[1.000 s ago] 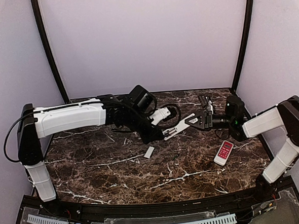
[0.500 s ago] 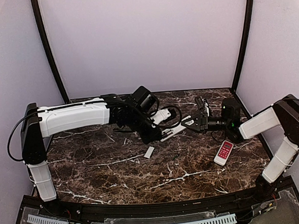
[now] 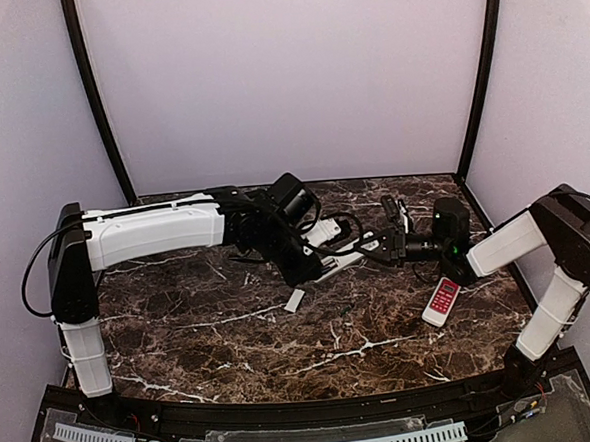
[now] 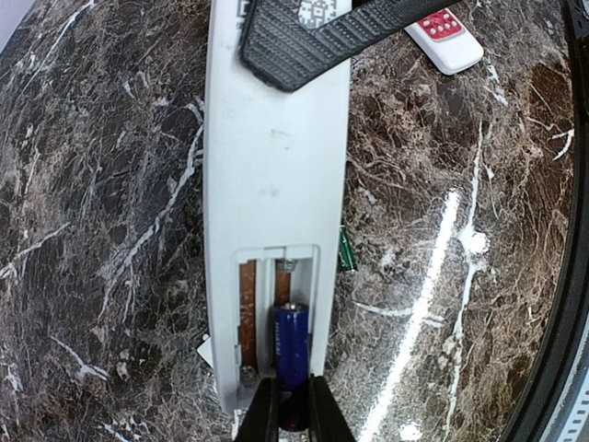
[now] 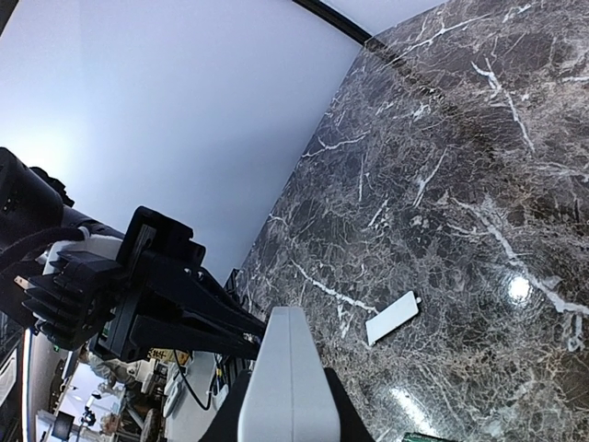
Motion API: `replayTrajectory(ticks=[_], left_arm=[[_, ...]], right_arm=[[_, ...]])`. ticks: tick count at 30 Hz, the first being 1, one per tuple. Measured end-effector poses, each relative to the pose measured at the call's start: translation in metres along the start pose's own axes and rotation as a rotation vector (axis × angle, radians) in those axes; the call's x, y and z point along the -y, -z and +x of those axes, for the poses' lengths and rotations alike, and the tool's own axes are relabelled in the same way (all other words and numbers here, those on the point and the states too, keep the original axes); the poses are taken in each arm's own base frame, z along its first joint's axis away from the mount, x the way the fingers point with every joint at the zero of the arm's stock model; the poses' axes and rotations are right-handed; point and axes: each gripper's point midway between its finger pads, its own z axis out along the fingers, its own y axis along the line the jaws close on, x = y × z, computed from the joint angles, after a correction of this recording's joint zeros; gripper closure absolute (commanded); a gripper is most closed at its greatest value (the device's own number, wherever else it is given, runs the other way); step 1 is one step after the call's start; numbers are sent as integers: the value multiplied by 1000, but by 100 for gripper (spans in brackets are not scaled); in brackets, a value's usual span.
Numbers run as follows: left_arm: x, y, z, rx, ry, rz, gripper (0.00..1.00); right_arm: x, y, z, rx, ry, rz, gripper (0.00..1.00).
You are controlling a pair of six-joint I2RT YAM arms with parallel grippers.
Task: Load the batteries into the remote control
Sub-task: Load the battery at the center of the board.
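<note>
Dark marble desk (image 3: 182,338) w/ white veins carries everything. L arm (image 3: 155,230) reaches in from the left, R arm (image 3: 502,243) from the right, and they meet near the desk's far middle.

Remote control (image 4: 276,166): long, slim, white, held between the two arms above the desk, back face up, battery bay uncovered at the end toward the L arm. R end effector (image 3: 385,244) is clamped on the opposite end; in the left wrist view one black ribbed finger (image 4: 304,37) lies across the white back, and in the right wrist view the remote's end sits snug between the fingers.

Red-and-white remote (image 3: 441,301) lies flat on the desk near the R arm, apart from the rest.

Small white rectangular cover (image 3: 295,300) lies on the desk just in front of the long remote's open end, not touching it.

Blue battery (image 4: 291,341) sits in the bay's right-hand slot (the left slot shows bare contacts), its near end pinched by the L end effector (image 4: 293,405), fingers drawn together on it.

A tiny green item (image 4: 345,249) lies on the desk beside the remote; can't tell what it is.
</note>
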Motion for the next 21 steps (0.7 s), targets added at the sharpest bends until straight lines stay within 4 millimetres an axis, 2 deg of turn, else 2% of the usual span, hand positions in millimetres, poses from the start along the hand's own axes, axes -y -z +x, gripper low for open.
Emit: replayTrajectory(ticks=[19, 21], left_arm=[[0, -1, -4, -4, 0, 3, 87], [0, -1, -4, -8, 0, 3, 81]], right_arm=[[0, -4, 4, 15, -26, -36, 100], [0, -4, 5, 16, -27, -37, 100]])
